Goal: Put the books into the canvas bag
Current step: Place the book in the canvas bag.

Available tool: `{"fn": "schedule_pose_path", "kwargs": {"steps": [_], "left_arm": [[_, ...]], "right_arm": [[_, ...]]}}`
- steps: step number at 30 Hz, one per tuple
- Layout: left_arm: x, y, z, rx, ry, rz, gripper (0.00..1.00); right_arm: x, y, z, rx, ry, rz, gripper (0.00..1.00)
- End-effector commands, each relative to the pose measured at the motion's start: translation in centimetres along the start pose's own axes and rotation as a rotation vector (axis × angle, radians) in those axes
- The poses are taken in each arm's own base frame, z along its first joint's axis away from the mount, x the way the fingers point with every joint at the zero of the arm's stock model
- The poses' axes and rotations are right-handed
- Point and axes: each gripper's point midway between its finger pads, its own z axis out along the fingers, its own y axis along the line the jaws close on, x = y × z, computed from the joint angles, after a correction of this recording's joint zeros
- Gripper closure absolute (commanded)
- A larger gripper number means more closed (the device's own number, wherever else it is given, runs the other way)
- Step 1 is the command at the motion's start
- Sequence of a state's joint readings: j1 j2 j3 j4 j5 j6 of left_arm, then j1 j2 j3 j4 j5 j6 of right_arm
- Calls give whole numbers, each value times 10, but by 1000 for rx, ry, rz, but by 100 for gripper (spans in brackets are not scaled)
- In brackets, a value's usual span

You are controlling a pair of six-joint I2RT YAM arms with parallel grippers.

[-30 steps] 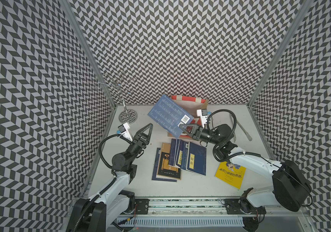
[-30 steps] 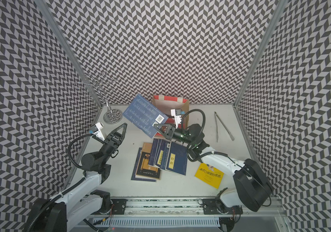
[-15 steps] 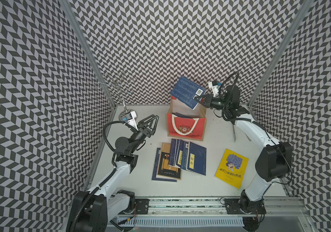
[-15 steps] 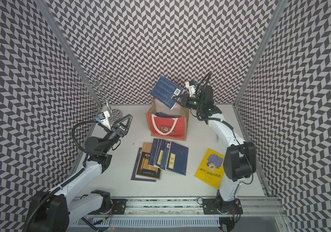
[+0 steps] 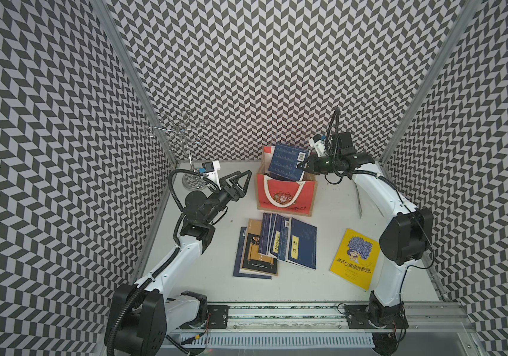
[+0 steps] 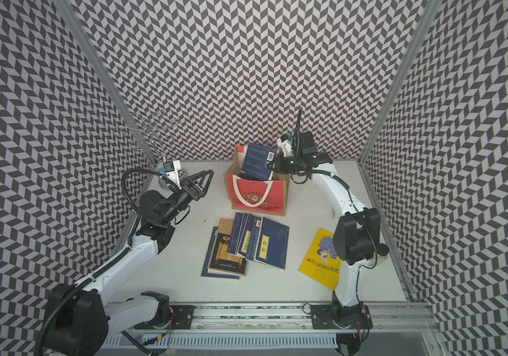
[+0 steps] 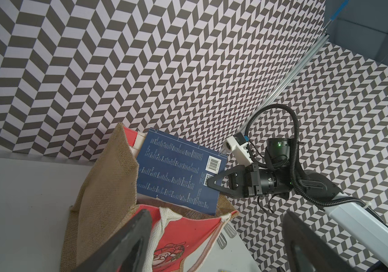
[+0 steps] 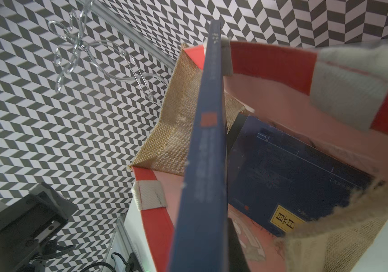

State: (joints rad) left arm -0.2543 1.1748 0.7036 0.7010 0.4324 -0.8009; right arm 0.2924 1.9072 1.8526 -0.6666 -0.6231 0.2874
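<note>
Books (image 5: 277, 243) are mostly lying fanned in an overlapping pile at the middle of the frame in both top views, on the surface (image 5: 323, 292) just below the canvas bag (image 5: 286, 197), with the yellow book (image 5: 354, 259) lying apart at the lower right. I am pinching one navy book (image 5: 286, 161) with the right gripper (image 5: 301, 165), closed on its corner beside the barcode. It is standing half inside the bag's mouth, tilted, with its upper part sticking out above the rim. The right wrist view is showing another navy book (image 8: 294, 174) already lying inside. The left gripper (image 5: 245, 184) is hanging spread wide and empty just left of the bag, touching nothing. I am judging these paperbacks to be thin, light and bendy with slick covers, so a corner pinch is likely letting them sag and swing. Taking a spine edge would be firmer, and the flat ones will need an edge lifted first. The bag is looking soft, so its jute sides and rope handles could fold inward or snag a corner. Open room is lying right of the bag and along the bottom of the frame, while the wire stand (image 5: 182, 135) is crowding the upper left.
</note>
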Motion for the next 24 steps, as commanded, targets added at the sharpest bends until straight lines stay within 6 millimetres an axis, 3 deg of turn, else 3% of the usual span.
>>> {"fn": "schedule_pose_path", "kwargs": {"steps": [1, 7, 18, 24], "left_arm": [[1, -4, 2, 9, 0, 15, 14], [2, -6, 0, -7, -2, 37, 14], [8, -19, 2, -9, 11, 81, 14], [8, -20, 2, -13, 11, 89, 13]], "right_arm": [[-1, 23, -9, 0, -18, -101, 100], [11, 31, 14, 15, 36, -94, 100], [14, -17, 53, 215, 128, -25, 100], [21, -24, 59, 228, 169, -26, 100]]}}
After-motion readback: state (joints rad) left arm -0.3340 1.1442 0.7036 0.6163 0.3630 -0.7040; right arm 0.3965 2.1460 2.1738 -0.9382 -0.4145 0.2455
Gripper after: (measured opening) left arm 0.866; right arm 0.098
